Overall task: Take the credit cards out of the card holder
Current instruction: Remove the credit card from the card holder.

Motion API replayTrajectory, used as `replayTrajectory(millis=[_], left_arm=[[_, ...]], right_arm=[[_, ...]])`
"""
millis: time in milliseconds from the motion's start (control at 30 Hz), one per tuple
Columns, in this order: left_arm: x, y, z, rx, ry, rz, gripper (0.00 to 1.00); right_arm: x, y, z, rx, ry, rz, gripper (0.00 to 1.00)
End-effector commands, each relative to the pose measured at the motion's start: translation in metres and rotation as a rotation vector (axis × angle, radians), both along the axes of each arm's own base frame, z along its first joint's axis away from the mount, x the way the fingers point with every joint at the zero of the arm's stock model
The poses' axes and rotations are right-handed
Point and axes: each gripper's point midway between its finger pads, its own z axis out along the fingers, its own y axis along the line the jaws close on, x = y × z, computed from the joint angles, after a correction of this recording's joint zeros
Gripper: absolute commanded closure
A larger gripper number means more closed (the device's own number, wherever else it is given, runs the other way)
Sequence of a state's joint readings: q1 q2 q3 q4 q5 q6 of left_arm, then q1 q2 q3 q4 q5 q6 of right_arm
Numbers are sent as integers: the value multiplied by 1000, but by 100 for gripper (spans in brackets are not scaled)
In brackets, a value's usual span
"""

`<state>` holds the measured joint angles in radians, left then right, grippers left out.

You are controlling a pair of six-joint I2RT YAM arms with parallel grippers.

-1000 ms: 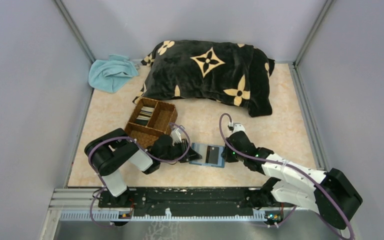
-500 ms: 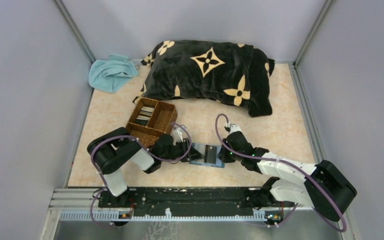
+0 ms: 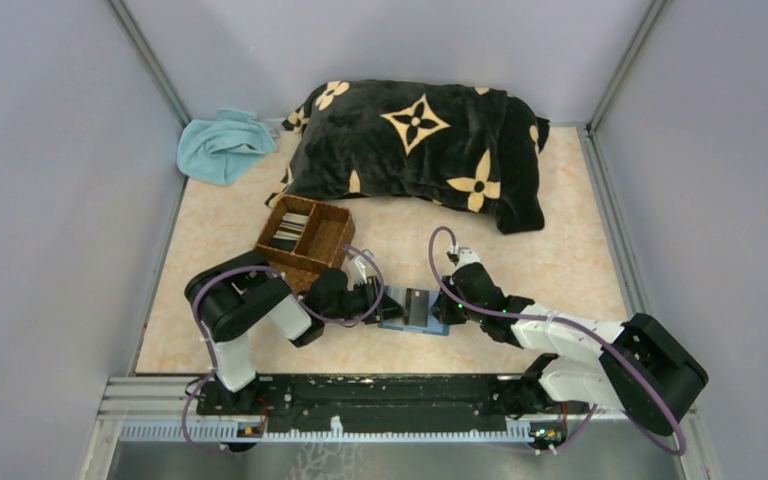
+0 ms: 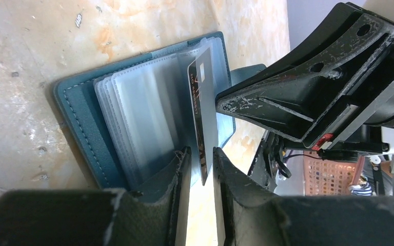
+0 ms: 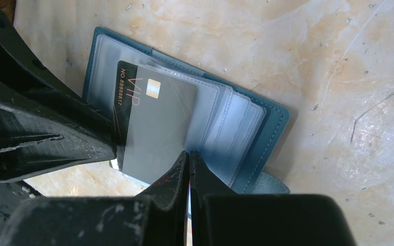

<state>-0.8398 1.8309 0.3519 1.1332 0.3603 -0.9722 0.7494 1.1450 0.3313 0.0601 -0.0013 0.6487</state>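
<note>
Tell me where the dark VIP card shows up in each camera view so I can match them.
Top external: the VIP card is at lower centre, lying on the open card holder.
Left wrist: the card is at centre, seen nearly edge-on.
Right wrist: the card is at centre-left, with its printed face showing.
Shared landmark: the teal card holder, which is visible in all three views.

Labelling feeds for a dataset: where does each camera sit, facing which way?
Top external: above, behind the robot, looking down; left gripper and right gripper meet at the card holder.
Left wrist: behind the left gripper, looking past its fingers at the dark card.
Right wrist: behind the right gripper, over its fingers, same card holder.
Both wrist views share that card.
</note>
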Motion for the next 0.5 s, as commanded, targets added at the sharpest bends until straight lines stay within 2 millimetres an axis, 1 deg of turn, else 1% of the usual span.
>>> replayTrajectory(millis=[0,133,200,267,300,367,467], left_arm=[[-4,-2,-8,-4,35,-23,72],[-7,-3,-8,-18,40,-35,78],[-8,-3,-7,-24,42,-41,86],[-9,-2,-7,-24,37,-41,97],[-9,-1,-7,-21,35,-37,100],[-9,2,-7,-17,27,-34,100],[-9,12,-8,-4,22,-14,100]], right_arm=[[-11,-11,-19,-44,53,-3,100],[-12,-13,-21,-47,54,-7,100],[-12,-13,-22,-50,56,-8,100],[-12,-14,-22,-52,56,-9,100],[-12,-13,-21,-52,54,-10,100],[-12,-14,-22,-54,56,-10,100],[-11,-14,-21,-58,56,-13,100]])
